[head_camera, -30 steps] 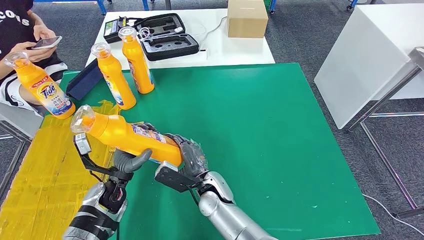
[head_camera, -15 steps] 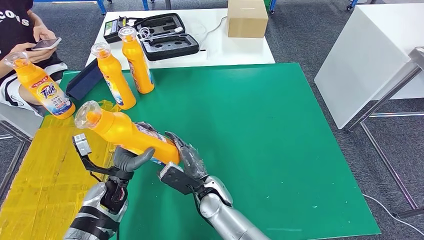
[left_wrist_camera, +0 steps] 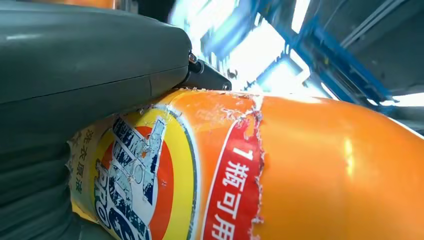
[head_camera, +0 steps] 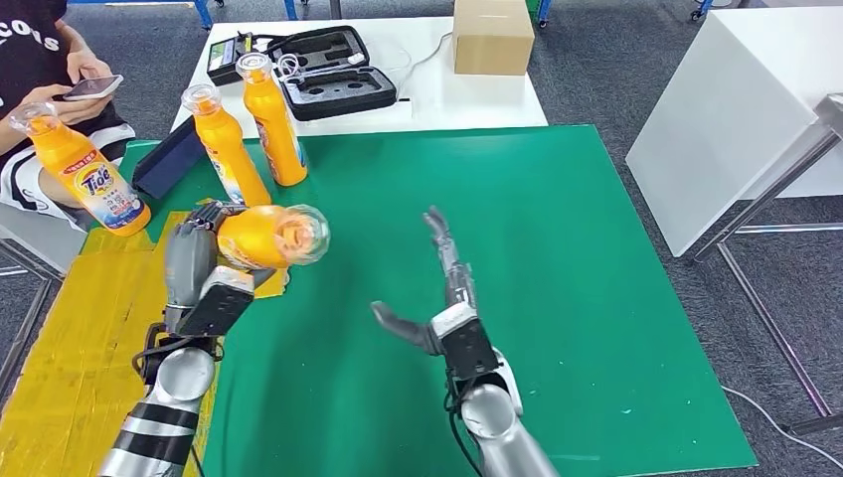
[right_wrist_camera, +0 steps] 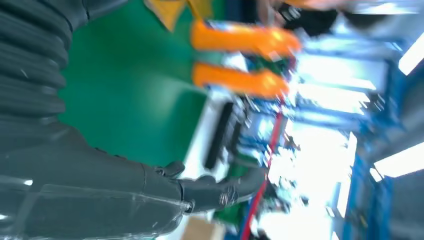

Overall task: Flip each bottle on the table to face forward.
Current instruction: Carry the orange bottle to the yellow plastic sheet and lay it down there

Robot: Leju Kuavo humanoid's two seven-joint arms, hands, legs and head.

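While our left hand (head_camera: 199, 273) grips the orange bottle (head_camera: 266, 237) aloft, cap toward us, just before the two standing bottles (head_camera: 249, 144), and our right hand (head_camera: 442, 298) hangs open beside it, we judge a one-handed set-down could topple them.

place: robot lab/workshop | cues: green mat (head_camera: 557, 278) on tabletop, open equipment case (head_camera: 333, 72), cardboard box (head_camera: 490, 35), white benches (head_camera: 731, 109), grey floor
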